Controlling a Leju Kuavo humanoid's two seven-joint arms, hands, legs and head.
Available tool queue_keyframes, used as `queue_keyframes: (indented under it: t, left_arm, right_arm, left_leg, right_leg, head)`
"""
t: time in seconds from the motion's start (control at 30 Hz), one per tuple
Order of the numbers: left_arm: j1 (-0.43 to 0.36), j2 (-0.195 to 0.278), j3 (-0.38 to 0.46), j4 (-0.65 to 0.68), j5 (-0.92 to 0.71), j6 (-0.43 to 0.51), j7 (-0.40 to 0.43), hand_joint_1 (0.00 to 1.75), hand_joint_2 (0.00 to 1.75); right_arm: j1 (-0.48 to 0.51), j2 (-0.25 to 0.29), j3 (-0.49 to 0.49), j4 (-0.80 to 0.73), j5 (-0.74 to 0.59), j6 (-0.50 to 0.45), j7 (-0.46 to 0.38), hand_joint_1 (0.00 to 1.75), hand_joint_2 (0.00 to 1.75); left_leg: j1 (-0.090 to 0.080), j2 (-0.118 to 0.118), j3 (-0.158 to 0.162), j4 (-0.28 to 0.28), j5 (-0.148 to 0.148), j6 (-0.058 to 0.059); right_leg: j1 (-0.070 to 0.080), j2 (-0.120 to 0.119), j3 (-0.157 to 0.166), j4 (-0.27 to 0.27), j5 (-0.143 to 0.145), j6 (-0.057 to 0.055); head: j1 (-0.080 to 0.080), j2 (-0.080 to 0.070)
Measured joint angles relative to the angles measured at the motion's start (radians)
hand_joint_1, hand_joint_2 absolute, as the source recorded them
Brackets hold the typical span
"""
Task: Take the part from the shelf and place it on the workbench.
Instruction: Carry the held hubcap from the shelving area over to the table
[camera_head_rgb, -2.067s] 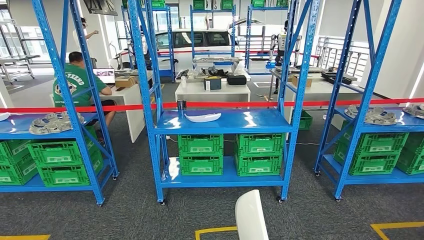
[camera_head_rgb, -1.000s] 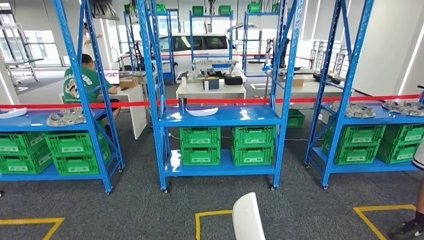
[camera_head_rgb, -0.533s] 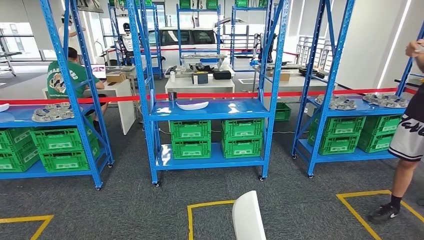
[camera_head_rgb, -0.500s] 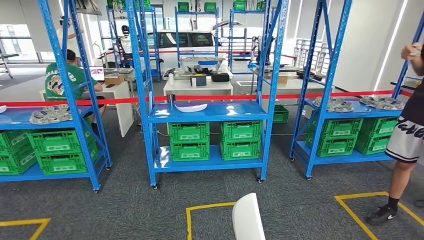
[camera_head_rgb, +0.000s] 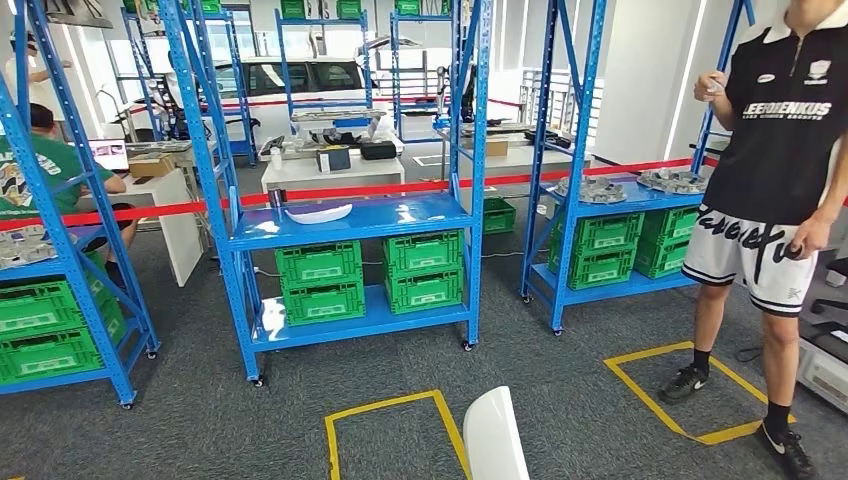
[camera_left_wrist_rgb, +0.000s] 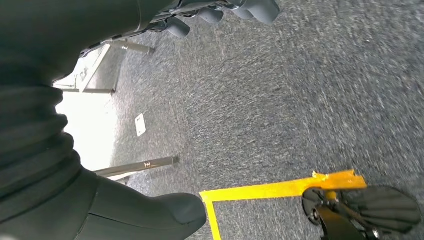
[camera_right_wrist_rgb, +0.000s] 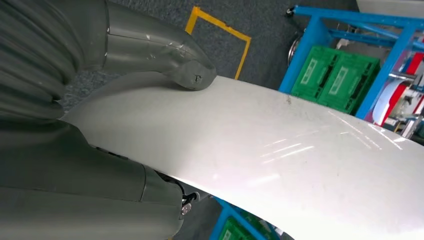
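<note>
A small bit of the white part (camera_right_wrist_rgb: 260, 150) hides behind the right robot hand (camera_right_wrist_rgb: 100, 115).

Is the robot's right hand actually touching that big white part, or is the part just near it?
Touching. The right wrist view shows the right hand with its thumb pressed flat on the white part.

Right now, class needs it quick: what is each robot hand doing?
Left robot hand: holds nothing; open or closed cannot be told.
Right robot hand: holding the white part.

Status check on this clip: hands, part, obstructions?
Right robot hand grips white part. Left robot hand empty, hanging over carpet. Person standing right.
</note>
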Motion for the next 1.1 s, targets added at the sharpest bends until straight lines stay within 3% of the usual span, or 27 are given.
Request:
queue_keyframes:
  t: [0.07,0.13,0.17,0.2,0.27,0.3,0.33,0.4,0.47,0.53,0.6,0.63,0.67,0.7,0.73,0.8,0.87,0.9,0.97,1.03,1.1]
  left_arm:
    - [0.001,-0.002,0.000,0.000,0.000,0.000,0.000,0.00,1.75]
    - [0.004,-0.003,0.000,0.001,0.000,0.000,0.000,0.00,1.75]
    - [0.007,-0.003,0.001,0.001,0.000,0.000,0.000,0.00,1.75]
    - [0.009,-0.003,0.001,0.001,0.000,0.000,0.000,0.00,1.75]
    - [0.011,-0.002,0.001,0.001,0.000,0.000,0.000,0.00,1.75]
    - [0.011,-0.002,0.001,0.001,0.000,0.000,0.000,0.00,1.75]
    - [0.011,-0.002,0.001,0.001,0.000,0.000,0.000,0.00,1.75]
    - [0.010,-0.002,0.001,0.001,0.000,-0.001,-0.002,0.00,1.75]
    - [0.009,-0.003,0.001,0.001,0.000,-0.002,-0.007,0.00,1.75]
    - [0.009,-0.004,0.002,0.000,0.000,-0.002,-0.015,0.00,1.75]
    - [0.012,-0.003,0.002,0.000,0.001,-0.002,-0.021,0.00,1.75]
    - [0.013,-0.002,0.002,0.000,0.002,-0.002,-0.023,0.00,1.75]
    - [0.013,-0.002,0.002,0.000,0.002,-0.002,-0.025,0.00,1.75]
    - [0.013,-0.002,0.002,0.000,0.003,-0.002,-0.026,0.00,1.75]
    - [0.013,-0.003,0.002,0.000,0.003,-0.002,-0.026,0.00,1.75]
    - [0.013,-0.004,0.002,0.000,0.003,-0.002,-0.026,0.00,1.75]
    - [0.012,-0.004,0.002,0.000,0.000,-0.004,-0.026,0.00,1.75]
    - [0.011,-0.004,0.002,0.000,-0.003,-0.005,-0.026,0.00,1.75]
    - [0.010,-0.004,0.002,-0.001,-0.009,-0.008,-0.025,0.00,1.75]
    - [0.008,-0.004,0.002,-0.001,-0.015,-0.011,-0.025,0.00,1.75]
    - [0.009,-0.006,0.002,0.000,-0.018,-0.013,-0.025,0.00,1.75]
  right_arm:
    - [0.000,0.000,-0.001,0.000,0.000,0.000,0.000,1.75,1.75]
    - [0.001,0.000,-0.002,0.000,0.000,0.001,0.000,1.75,1.75]
    - [0.002,0.000,-0.002,0.000,0.000,0.001,0.000,1.75,1.75]
    - [0.003,0.000,-0.002,0.000,0.000,0.001,0.000,1.75,1.75]
    - [0.004,0.000,-0.003,0.001,0.000,0.001,0.000,1.75,1.75]
    - [0.004,0.000,-0.003,0.001,0.000,0.001,0.000,1.75,1.75]
    - [0.003,0.000,-0.003,0.000,0.000,0.001,0.001,1.75,1.75]
    - [0.004,0.000,-0.003,-0.002,0.001,0.003,0.004,1.75,1.75]
    - [0.009,0.000,-0.003,-0.006,0.004,0.006,0.010,1.75,1.75]
    - [0.011,0.000,-0.003,-0.009,0.006,0.010,0.012,1.75,1.75]
    - [0.010,0.000,-0.003,-0.011,0.007,0.015,0.012,1.75,1.75]
    - [0.010,0.000,-0.002,-0.012,0.008,0.019,0.011,1.75,1.75]
    - [0.011,0.000,-0.002,-0.012,0.008,0.022,0.010,1.75,1.75]
    - [0.011,-0.001,-0.002,-0.012,0.008,0.024,0.010,1.75,1.75]
    - [0.011,-0.001,-0.002,-0.012,0.008,0.025,0.009,1.75,1.75]
    - [0.009,-0.002,-0.003,-0.012,0.008,0.025,0.009,1.75,1.75]
    - [0.008,-0.002,-0.003,-0.013,0.008,0.023,0.010,1.75,1.75]
    - [0.009,-0.002,-0.003,-0.015,0.008,0.021,0.012,1.75,1.75]
    - [0.015,-0.002,-0.006,-0.020,0.011,0.018,0.019,1.75,1.75]
    - [0.020,-0.002,-0.009,-0.027,0.015,0.017,0.025,1.75,1.75]
    - [0.023,-0.001,-0.010,-0.033,0.017,0.018,0.028,1.75,1.75]
  left_leg:
    - [0.004,-0.051,-0.038,0.086,-0.053,-0.010]
    - [0.006,-0.081,-0.097,0.216,-0.112,-0.014]
    - [0.006,-0.085,-0.115,0.254,-0.120,-0.015]
    - [0.006,-0.087,-0.117,0.257,-0.107,-0.015]
    - [0.008,-0.102,-0.070,0.155,-0.038,-0.011]
    - [0.009,-0.122,-0.039,0.088,-0.011,-0.009]
    - [0.010,-0.141,-0.015,0.033,0.007,-0.006]
    - [0.009,-0.157,0.002,-0.008,0.008,0.001]
    - [0.009,-0.137,0.003,-0.014,0.014,0.014]
    - [0.012,-0.113,0.004,-0.021,0.021,0.029]
    - [0.011,-0.087,0.002,-0.023,0.023,0.036]
    - [0.010,-0.073,0.000,-0.023,0.023,0.037]
    - [0.010,-0.059,0.000,-0.022,0.022,0.037]
    - [0.009,-0.046,-0.001,-0.021,0.022,0.037]
    - [0.010,-0.033,-0.001,-0.020,0.020,0.035]
    - [0.009,-0.009,0.000,-0.015,0.015,0.030]
    - [0.004,0.009,0.003,-0.008,0.008,0.019]
    - [0.002,0.018,0.004,-0.008,0.006,0.013]
    - [0.003,0.032,0.010,-0.010,0.003,0.001]
    - [0.007,0.001,0.002,0.014,-0.020,-0.011]
    - [0.009,-0.058,-0.041,0.117,-0.082,-0.018]
  right_leg:
    - [-0.007,0.018,-0.002,-0.005,0.008,-0.009]
    - [-0.008,0.039,-0.007,-0.004,0.011,-0.012]
    - [-0.008,0.052,-0.008,-0.003,0.012,-0.012]
    - [-0.008,0.065,-0.009,-0.001,0.013,-0.012]
    - [-0.009,0.090,-0.009,0.003,0.014,-0.008]
    - [-0.008,0.101,-0.011,0.005,0.014,-0.004]
    - [-0.007,0.112,-0.015,0.008,0.015,0.001]
    - [-0.008,0.131,-0.024,0.010,0.019,0.014]
    - [-0.011,0.140,-0.032,0.009,0.024,0.028]
    - [-0.010,0.103,-0.054,0.048,-0.001,0.038]
    - [-0.009,0.055,-0.107,0.162,-0.065,0.045]
    - [-0.011,0.046,-0.139,0.230,-0.095,0.049]
    - [-0.012,0.042,-0.160,0.278,-0.109,0.051]
    - [-0.013,0.039,-0.165,0.292,-0.106,0.053]
    - [-0.014,0.034,-0.148,0.264,-0.084,0.054]
    - [-0.014,-0.003,-0.074,0.127,-0.027,0.050]
    - [-0.010,-0.035,-0.025,0.030,0.001,0.040]
    - [-0.007,-0.038,-0.021,0.018,0.001,0.033]
    - [-0.007,-0.015,-0.023,0.016,0.005,0.020]
    - [-0.012,0.007,-0.022,0.010,0.011,0.007]
    - [-0.015,0.028,-0.023,0.008,0.016,-0.001]
  head:
    - [0.000,0.000]
    - [0.000,0.000]
    - [0.000,0.000]
    - [0.000,0.000]
    - [0.000,0.000]
    - [0.000,0.000]
    - [0.000,0.000]
    - [0.000,0.000]
    - [0.000,0.000]
    - [0.001,0.000]
    - [0.002,0.000]
    - [0.002,0.000]
    - [0.002,0.000]
    - [0.002,0.000]
    - [0.002,0.000]
    - [0.002,0.000]
    - [0.002,0.000]
    - [0.002,0.000]
    - [0.001,0.000]
    - [0.001,0.000]
    - [0.001,0.000]
